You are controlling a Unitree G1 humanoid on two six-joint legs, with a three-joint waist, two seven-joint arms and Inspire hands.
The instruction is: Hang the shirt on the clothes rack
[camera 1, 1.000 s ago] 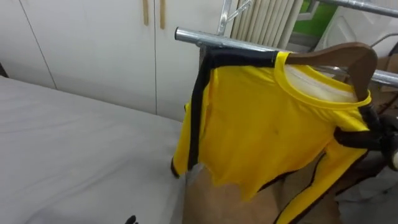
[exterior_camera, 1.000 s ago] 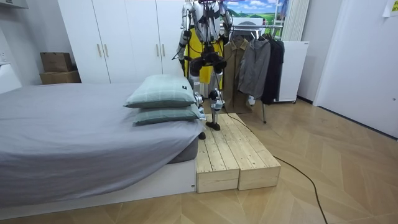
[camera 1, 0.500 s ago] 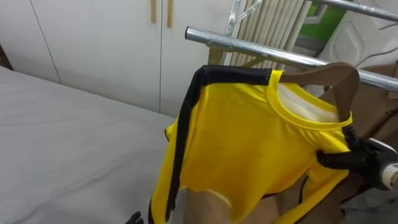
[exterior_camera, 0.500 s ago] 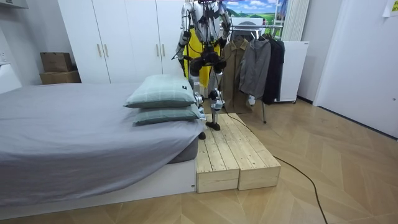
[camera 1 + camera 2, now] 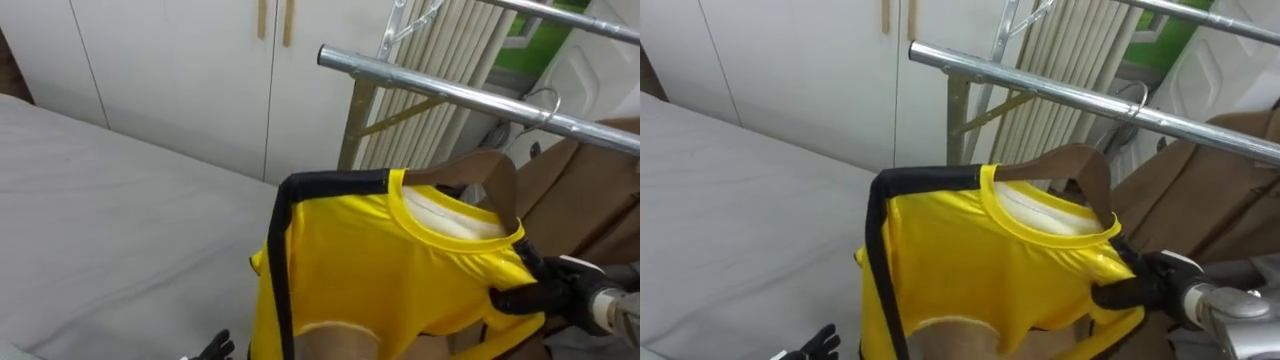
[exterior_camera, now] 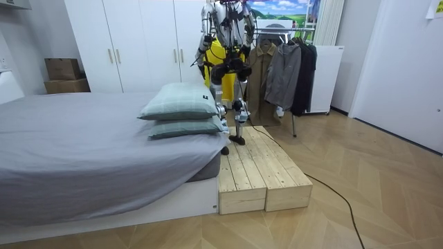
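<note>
A yellow shirt [image 5: 390, 270] with black trim hangs on a wooden hanger [image 5: 492, 176]; the shirt also shows in the room view [image 6: 220, 59]. My right hand [image 5: 545, 292] is shut on the shirt's right shoulder, over the hanger's end, and holds it below the metal rail [image 5: 430, 85]. The hanger's hook is over the rail. My left hand [image 5: 215, 348] shows low at the bottom edge, open and holding nothing. In the room view I stand on a wooden platform [image 6: 259, 173] between the bed and the clothes rack.
The grey bed [image 5: 100, 220] lies to my left, with white wardrobe doors [image 5: 180, 70] behind it. A brown coat [image 5: 590, 190] hangs on the rail at the right. Two pillows [image 6: 181, 111] and dark garments [image 6: 291, 69] show in the room view.
The shirt on its hanger has come down from rail height to well below the rail, with my right hand still holding it. The eye view has also shifted a little.
</note>
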